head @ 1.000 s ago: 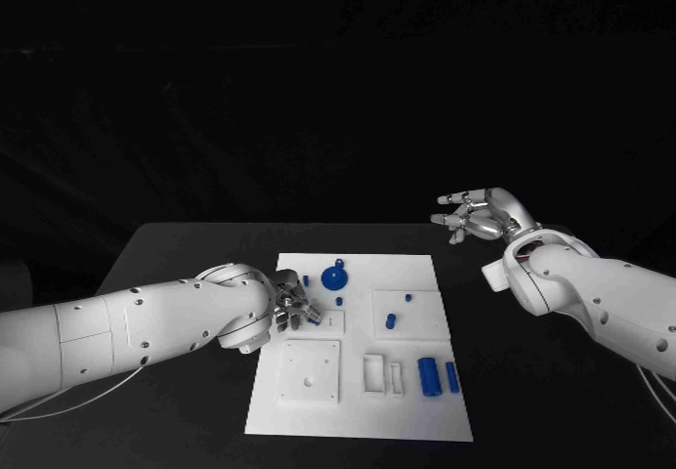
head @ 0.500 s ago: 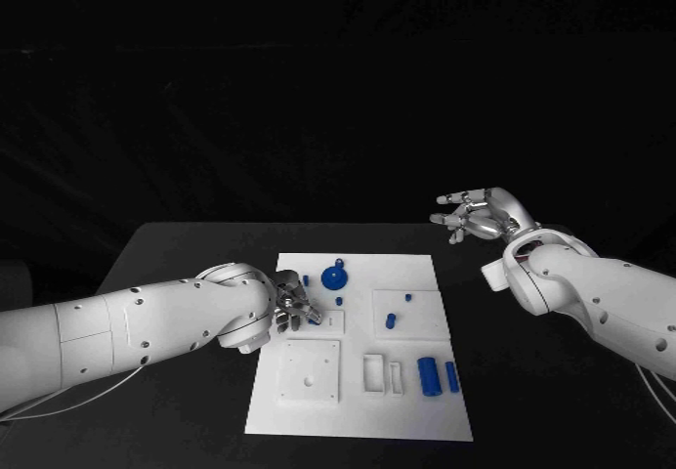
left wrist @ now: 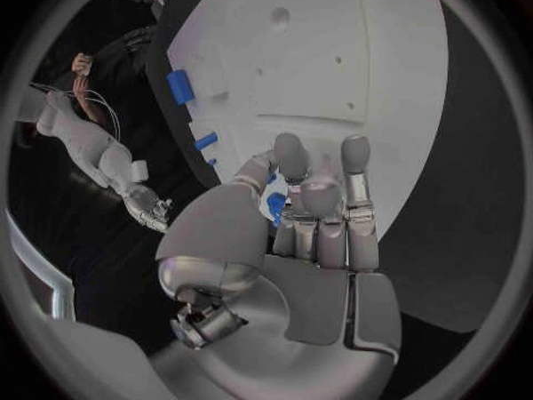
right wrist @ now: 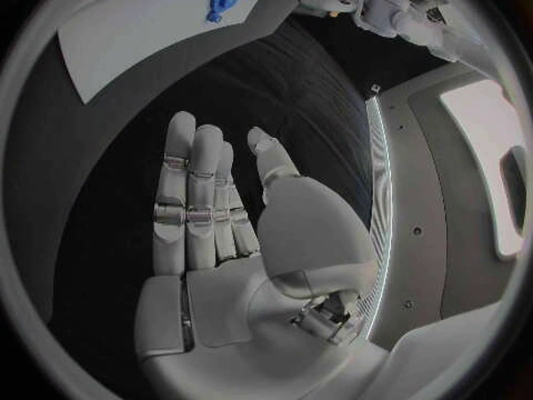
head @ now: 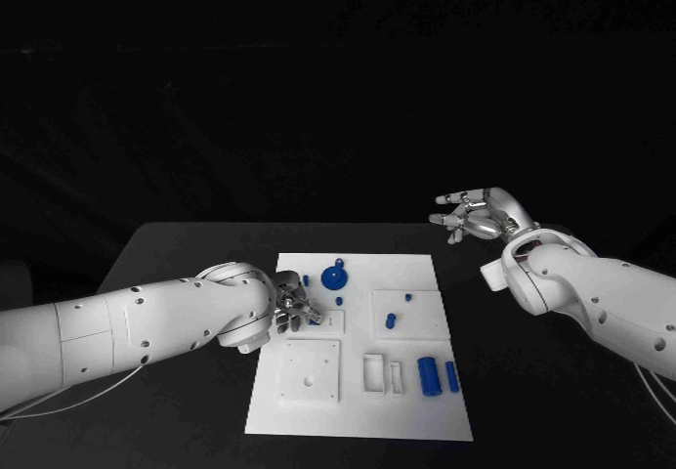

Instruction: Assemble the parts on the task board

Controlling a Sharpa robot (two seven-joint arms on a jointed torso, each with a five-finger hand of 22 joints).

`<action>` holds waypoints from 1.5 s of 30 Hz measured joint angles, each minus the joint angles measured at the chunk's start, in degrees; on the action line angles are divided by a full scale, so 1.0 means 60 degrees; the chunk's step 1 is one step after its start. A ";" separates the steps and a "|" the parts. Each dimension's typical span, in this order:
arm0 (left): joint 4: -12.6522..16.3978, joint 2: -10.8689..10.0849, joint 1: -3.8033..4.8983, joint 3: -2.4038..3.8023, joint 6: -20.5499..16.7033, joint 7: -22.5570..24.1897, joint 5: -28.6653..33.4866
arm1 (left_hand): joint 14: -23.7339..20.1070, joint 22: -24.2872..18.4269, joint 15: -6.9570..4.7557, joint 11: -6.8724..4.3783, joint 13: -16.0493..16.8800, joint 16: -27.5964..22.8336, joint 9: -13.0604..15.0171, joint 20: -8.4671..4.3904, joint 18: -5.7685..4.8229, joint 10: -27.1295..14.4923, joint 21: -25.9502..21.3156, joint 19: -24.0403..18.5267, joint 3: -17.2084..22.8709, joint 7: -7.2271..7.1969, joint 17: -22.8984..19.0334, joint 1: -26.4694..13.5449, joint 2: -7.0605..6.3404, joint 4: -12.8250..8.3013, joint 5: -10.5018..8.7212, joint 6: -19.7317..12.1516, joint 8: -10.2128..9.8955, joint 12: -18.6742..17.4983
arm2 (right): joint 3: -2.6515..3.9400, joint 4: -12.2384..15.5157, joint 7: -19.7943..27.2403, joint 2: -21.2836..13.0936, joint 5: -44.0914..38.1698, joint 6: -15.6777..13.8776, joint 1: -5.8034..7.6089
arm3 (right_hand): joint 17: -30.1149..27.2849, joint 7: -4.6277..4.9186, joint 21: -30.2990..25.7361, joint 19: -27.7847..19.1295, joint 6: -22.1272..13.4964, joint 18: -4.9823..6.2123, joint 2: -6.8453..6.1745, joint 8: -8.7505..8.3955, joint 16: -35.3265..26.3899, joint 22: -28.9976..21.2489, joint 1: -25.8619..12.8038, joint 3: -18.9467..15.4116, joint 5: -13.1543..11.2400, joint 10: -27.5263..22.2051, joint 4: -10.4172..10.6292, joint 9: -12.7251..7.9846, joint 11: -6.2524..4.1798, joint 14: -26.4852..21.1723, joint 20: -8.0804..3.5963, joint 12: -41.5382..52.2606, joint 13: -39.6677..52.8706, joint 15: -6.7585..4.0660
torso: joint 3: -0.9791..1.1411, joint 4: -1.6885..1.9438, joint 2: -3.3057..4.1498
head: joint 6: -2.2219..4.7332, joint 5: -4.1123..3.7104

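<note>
On task board [head: 423, 391], left hand [head: 293, 305]

No text, label, brand, number or sign can be read anywhere

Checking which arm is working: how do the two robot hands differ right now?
The left robot hand is low over the board, pinching a small blue part; the right robot hand is raised off the board's far right corner, open and holding nothing. Both are silver.
</note>
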 measured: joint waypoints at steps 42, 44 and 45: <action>-0.0139 0.0333 0.0021 0.0023 0.0493 0.0003 -0.0313 | 0.0038 0.0003 -0.0017 0.0068 -0.0074 0.0062 0.2833 0.0000 0.0000 0.0137 0.0000 -0.0001 -0.0093 0.0026 0.0090 -0.0049 0.0049 0.0066 -0.0095 0.0103 0.0682 0.0075 | 0.0000 -0.0075 -0.0008 0.0118 0.0004 0.0117 -0.0001 | 0.0006 0.0000 0.0035 0.0000 0.0000 -0.0001 0.0037 0.0000 0.0001 -0.0008 -0.0037 0.0222 0.0268 0.0015 -0.0222 0.0000 0.0016 0.0000 0.0000 -0.0002 -0.0051 0.0000 | 0.0000 0.0000 0.0004 | 0.0005 -0.0124; -0.0137 0.0336 0.0024 0.0028 0.0541 0.0005 -0.0351 | 0.0037 0.0003 -0.0016 0.0067 -0.0074 0.0062 0.2827 0.0000 0.0000 0.0137 0.0000 -0.0001 -0.0093 0.0026 0.0090 -0.0049 0.0049 0.0065 -0.0064 0.0103 0.0681 0.0075 | 0.0000 -0.0076 -0.0008 0.0118 0.0004 0.0123 -0.0002 | 0.0005 0.0000 0.0035 0.0000 0.0000 -0.0001 0.0037 0.0000 0.0001 -0.0008 -0.0037 0.0222 0.0268 0.0015 -0.0222 0.0000 0.0016 0.0000 0.0000 -0.0002 -0.0050 0.0000 | 0.0002 0.0000 0.0003 | 0.0004 -0.0129; -0.0135 0.0336 0.0025 0.0029 0.0571 0.0005 -0.0376 | 0.0036 0.0004 -0.0015 0.0067 -0.0074 0.0062 0.2822 0.0000 0.0000 0.0137 0.0000 -0.0001 -0.0096 0.0026 0.0091 -0.0049 0.0049 0.0062 -0.0063 0.0103 0.0681 0.0075 | 0.0000 -0.0076 -0.0008 0.0118 0.0004 0.0127 -0.0002 | 0.0005 0.0000 0.0035 0.0000 0.0000 -0.0002 0.0037 0.0000 0.0001 -0.0008 -0.0037 0.0222 0.0268 0.0016 -0.0222 0.0000 0.0016 0.0000 0.0000 -0.0002 -0.0050 -0.0001 | 0.0002 0.0000 0.0002 | 0.0002 -0.0132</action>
